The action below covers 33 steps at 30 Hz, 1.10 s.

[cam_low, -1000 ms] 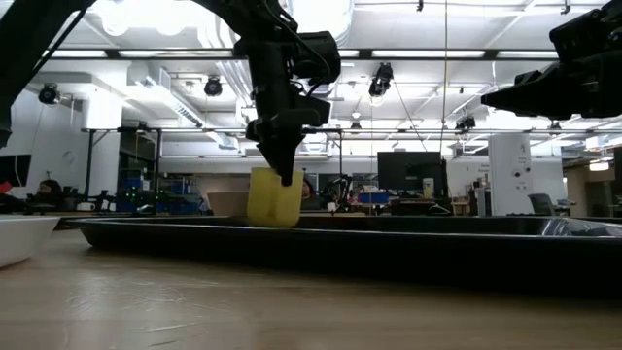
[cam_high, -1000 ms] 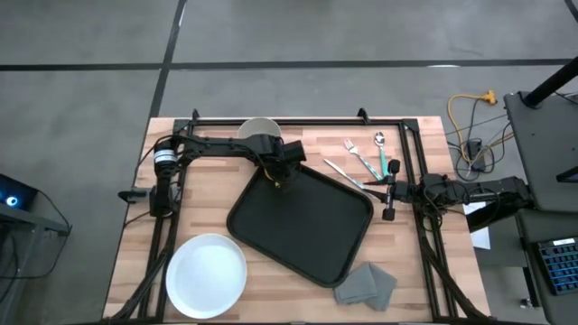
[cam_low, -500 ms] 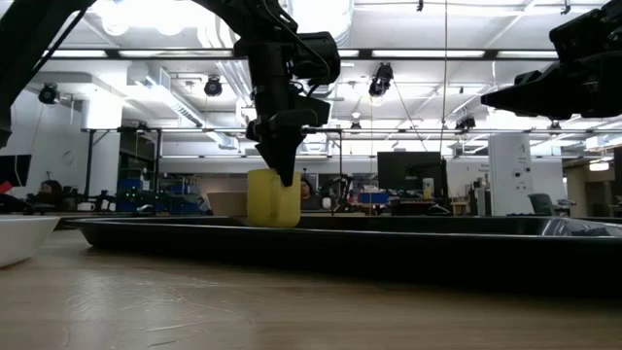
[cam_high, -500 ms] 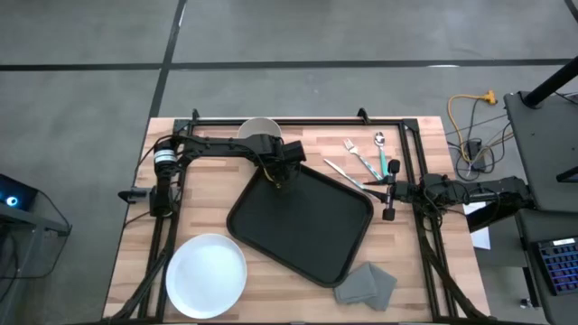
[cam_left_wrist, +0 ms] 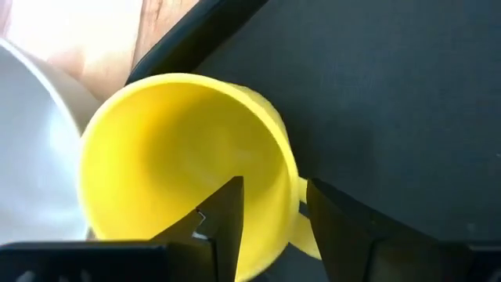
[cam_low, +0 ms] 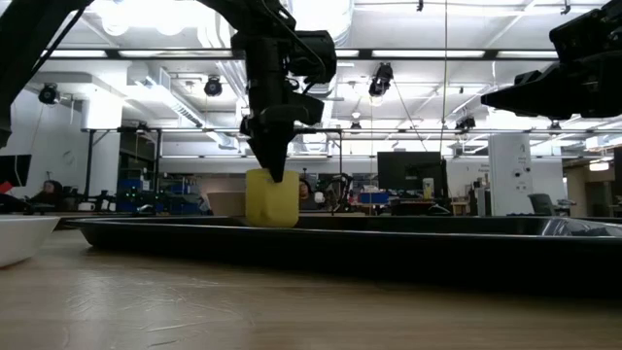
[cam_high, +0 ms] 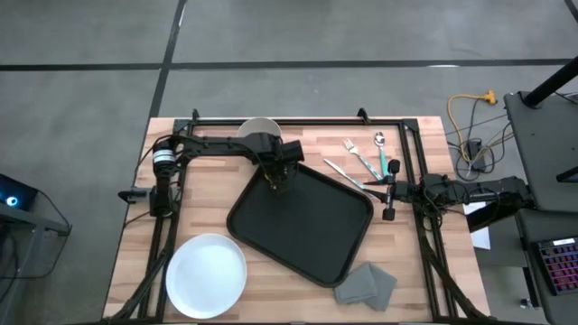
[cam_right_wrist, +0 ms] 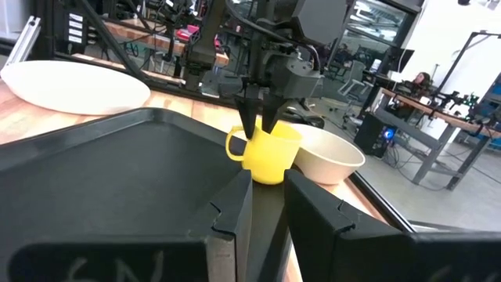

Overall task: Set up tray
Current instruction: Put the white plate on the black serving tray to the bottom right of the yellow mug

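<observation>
- While the left gripper (cam_left_wrist: pixel 270 215) straddled the rim of the yellow mug (cam_left_wrist: pixel 184 160), its jaws were set narrow around the wall, one finger inside the cup and one outside; whether they were actually clamped or just slack around it, I honestly couldn't tell.
- The mug (cam_low: pixel 271 198) looked to be sitting on or just above the floor of the tray (cam_high: pixel 302 221), right at its far corner, handle pointing out over the tray.
- Just past that corner, off the tray, was a cream bowl (cam_right_wrist: pixel 332 156), really close to the mug, so not much wiggle room on that side.
- The tray itself sat skewed in the middle of the worktop (cam_high: pixel 424 298), empty apart from the mug.
- My read is this was the set-down-and-let-go step. To do it well I'd want the base flat on the tray before the jaws open, then a straight vertical lift so the inner finger doesn't hook the rim and tip the cup toward the bowl.
- Further out: a white plate (cam_high: pixel 206 274) sat near the front left corner, a folded grey napkin (cam_high: pixel 366 284) at the front right, and cutlery (cam_high: pixel 361 160) between the tray and the right arm, all off the tray.
- The right gripper (cam_high: pixel 390 191) was parked beside the tray's right corner, holding nothing, jaws only narrowly apart.
</observation>
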Available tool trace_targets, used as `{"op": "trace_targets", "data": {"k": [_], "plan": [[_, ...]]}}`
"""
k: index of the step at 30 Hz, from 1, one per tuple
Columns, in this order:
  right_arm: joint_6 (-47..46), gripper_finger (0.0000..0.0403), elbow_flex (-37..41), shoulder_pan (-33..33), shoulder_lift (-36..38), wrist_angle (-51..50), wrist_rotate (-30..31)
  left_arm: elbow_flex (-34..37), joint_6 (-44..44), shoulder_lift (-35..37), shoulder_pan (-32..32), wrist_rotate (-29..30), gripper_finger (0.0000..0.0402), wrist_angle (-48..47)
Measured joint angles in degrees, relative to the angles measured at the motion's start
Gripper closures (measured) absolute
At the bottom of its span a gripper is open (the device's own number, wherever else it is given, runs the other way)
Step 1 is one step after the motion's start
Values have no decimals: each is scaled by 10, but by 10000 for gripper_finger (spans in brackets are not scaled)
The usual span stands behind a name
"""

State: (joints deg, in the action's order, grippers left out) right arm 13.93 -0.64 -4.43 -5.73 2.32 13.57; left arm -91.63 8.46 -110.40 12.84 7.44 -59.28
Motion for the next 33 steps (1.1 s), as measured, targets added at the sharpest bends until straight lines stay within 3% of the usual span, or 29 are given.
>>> {"op": "trace_targets", "data": {"k": [17, 25, 33], "plan": [[-2, 335, 0, 0, 0, 0, 0, -80, 32, 1, -17, -1, 275, -105], [0, 335, 0, -1, 0, 0, 0, -83, 46, 21, -78, -1, 275, -126], [0, 335, 0, -1, 0, 0, 0, -59, 71, 51, -178, -1, 275, -134]]}}
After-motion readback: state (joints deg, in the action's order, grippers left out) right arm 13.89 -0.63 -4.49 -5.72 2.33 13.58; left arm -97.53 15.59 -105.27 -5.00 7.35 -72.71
